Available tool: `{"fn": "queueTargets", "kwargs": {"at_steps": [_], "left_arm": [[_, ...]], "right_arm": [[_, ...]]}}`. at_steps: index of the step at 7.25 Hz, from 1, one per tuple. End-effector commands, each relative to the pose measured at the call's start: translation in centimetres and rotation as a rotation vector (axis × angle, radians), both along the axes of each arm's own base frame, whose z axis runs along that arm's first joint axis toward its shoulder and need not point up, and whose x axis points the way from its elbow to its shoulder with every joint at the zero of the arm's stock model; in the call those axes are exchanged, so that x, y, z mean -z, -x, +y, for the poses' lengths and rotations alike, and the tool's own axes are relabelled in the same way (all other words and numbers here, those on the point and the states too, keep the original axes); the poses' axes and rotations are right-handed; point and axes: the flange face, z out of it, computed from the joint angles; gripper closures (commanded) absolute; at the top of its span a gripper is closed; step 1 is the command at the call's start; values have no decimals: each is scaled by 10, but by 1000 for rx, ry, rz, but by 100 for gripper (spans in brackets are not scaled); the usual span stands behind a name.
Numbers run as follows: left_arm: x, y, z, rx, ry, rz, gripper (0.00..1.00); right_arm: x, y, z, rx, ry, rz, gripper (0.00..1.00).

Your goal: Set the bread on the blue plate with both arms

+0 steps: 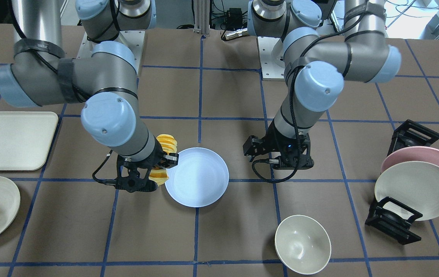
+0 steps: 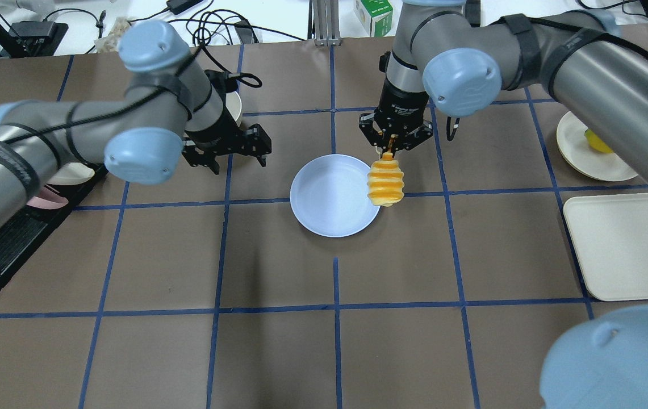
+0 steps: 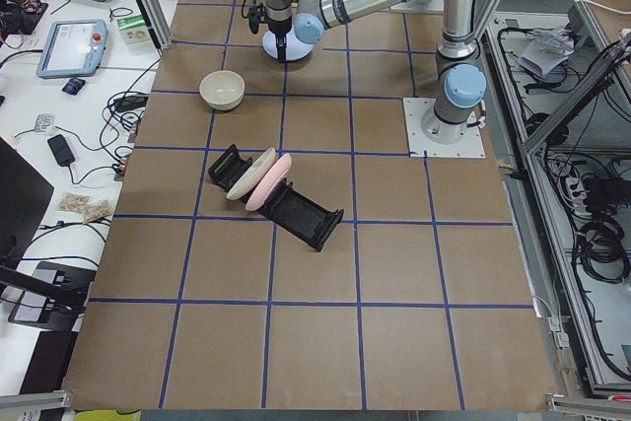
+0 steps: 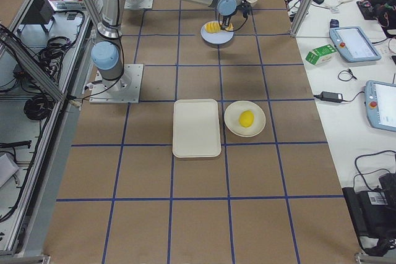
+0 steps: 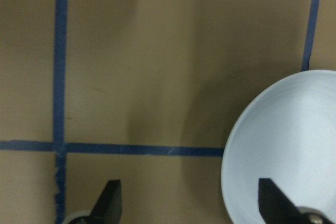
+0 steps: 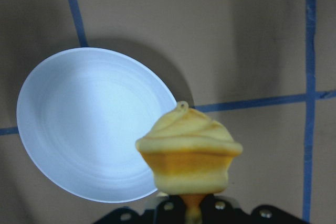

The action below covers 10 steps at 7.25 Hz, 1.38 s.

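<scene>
The blue plate (image 2: 329,199) lies on the table's middle; it also shows in the front view (image 1: 200,179). My right gripper (image 2: 390,149) is shut on the middle of the bread (image 2: 386,183), an orange-yellow sliced loaf that is held level above the plate's rim on my right side. The right wrist view shows the bread (image 6: 189,156), with the plate (image 6: 89,124) below and to its left. In the front view the bread (image 1: 165,144) sits beside the plate's edge. My left gripper (image 2: 224,153) is open and empty, high over bare table to the plate's left; its wrist view shows the plate's rim (image 5: 247,129).
A cream tray (image 2: 624,244) and a cream plate (image 2: 576,150) with a yellow fruit (image 2: 597,141) lie on my right. A rack (image 1: 392,221) with a pink plate (image 1: 438,156) and a cream plate (image 1: 415,190) stands on my left, and a white bowl (image 1: 302,244) lies beyond my left gripper.
</scene>
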Motion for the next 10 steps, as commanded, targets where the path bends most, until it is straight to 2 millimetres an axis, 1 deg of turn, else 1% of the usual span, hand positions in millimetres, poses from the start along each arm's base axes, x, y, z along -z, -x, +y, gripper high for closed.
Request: {"fn": "queueTargets", "kwargs": {"at_steps": [1,2,3,4,5,6,7,8,9,10], "left_arm": [[-112,-35,16,118,-24,-109,0],[-148,-39,25,113,28,-104,0],[-165,-23,34,116,70,-4,0],[-173,-21,46,122,74,17,0],[-172,-27,53,119,55,-31,0],[-170,-35,50,124,24,-105,0],[-170,-37,48,135,19,-110,0],[-180,-41,44,175,37,-101,0],[-181,-39,41,164,39,-88,0],[-174,-35,41,147,34,-49,0]], "right_arm": [[35,-52,0,-71,65,-15,100],[45,-62,4,-90,52,-12,100],[63,-78,8,-95,39,-8,100],[81,-94,11,-112,67,-12,100],[91,-95,13,-101,67,-11,100],[100,-93,17,-98,71,-13,87],[105,-93,18,-98,99,-20,49],[110,-92,21,-98,102,-21,16],[109,-92,22,-101,111,-24,1],[107,-91,21,-101,117,-21,0]]}}
